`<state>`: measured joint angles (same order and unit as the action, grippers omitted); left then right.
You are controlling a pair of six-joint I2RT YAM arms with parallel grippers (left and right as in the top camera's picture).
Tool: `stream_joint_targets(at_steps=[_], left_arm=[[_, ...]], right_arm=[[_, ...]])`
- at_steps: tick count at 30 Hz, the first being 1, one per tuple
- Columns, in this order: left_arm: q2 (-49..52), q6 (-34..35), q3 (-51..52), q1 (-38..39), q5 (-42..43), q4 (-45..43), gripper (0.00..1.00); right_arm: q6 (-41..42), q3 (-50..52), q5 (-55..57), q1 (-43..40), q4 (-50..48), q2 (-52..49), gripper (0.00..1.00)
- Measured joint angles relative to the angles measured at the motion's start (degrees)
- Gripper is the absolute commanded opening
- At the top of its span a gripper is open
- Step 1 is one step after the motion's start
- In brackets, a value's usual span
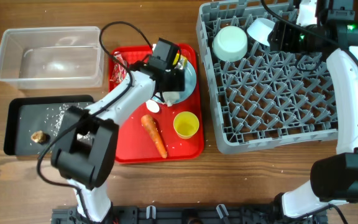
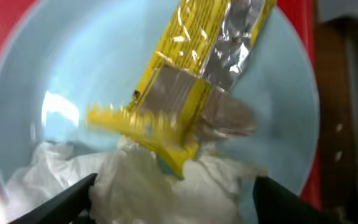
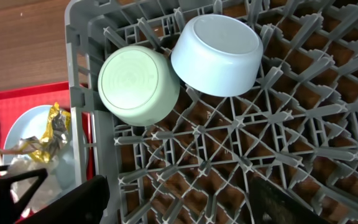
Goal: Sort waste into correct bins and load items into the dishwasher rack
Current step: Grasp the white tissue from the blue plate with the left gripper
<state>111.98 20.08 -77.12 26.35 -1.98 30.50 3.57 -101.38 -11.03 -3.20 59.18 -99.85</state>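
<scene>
The left gripper (image 2: 176,182) hangs low over the light blue plate (image 2: 73,62) on the red tray (image 1: 191,146). Its jaws stand apart on either side of the crumpled white tissue (image 2: 148,186), not pinching it as far as I can see. The yellow wrapper (image 2: 185,81) lies across the tissue's top edge, so I'd bite low and central on the tissue alone and lift straight up, or take both together if they snag. Since the black tray (image 1: 23,118) holds rice and a brown lump, I'd guess paper belongs in the clear tub (image 1: 48,56). The right gripper (image 3: 166,199) is spread wide and empty over the dishwasher rack (image 1: 272,93), where 2 bowls (image 3: 138,84) sit upside down in the far corner.
</scene>
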Motion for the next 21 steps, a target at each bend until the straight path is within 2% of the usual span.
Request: stream_joint_targets(at_steps=[3, 4, 5, 8, 12, 15, 17, 20, 21], left_arm=[[1.36, -0.35, 0.0, 0.28, -0.35, 0.39, 0.24], [1.36, -0.07, 0.0, 0.28, -0.35, 0.37, 0.07], [1.36, -0.37, 0.0, 0.28, -0.37, 0.63, 0.04], [1.36, -0.22, -0.15, 0.28, -0.37, 1.46, 0.04], [-0.22, -0.22, -9.03, -1.9, -0.39, 13.81, 0.04], [-7.32, -0.24, -18.73, -10.64, -3.76, 18.21, 0.04], [-11.89, -0.68, -20.41, -18.03, -8.09, 18.12, 0.04], [-11.32, -3.61, -20.55, -26.75, -10.86, 17.03, 0.05], [-10.08, -4.37, -20.55, -30.01, -11.3, 16.15, 0.31]], right_arm=[[0.0, 0.0, 0.15, 0.0, 0.13, 0.0, 0.75], [0.0, 0.0, 0.15, 0.0, 0.22, 0.0, 0.76], [-0.02, 0.0, 0.15, 0.0, 0.2, 0.0, 0.75], [-0.02, 0.0, 0.15, 0.0, 0.22, 0.0, 0.75], [0.0, 0.0, 0.17, 0.0, 0.48, 0.0, 0.75], [0.0, 0.0, 0.17, 0.0, 0.44, 0.0, 0.76], [0.0, 0.0, 0.17, 0.0, 0.44, 0.0, 0.76], [0.0, 0.0, 0.2, 0.0, 0.39, 0.0, 0.76], [0.0, 0.0, 0.17, 0.0, 0.39, 0.0, 0.76]])
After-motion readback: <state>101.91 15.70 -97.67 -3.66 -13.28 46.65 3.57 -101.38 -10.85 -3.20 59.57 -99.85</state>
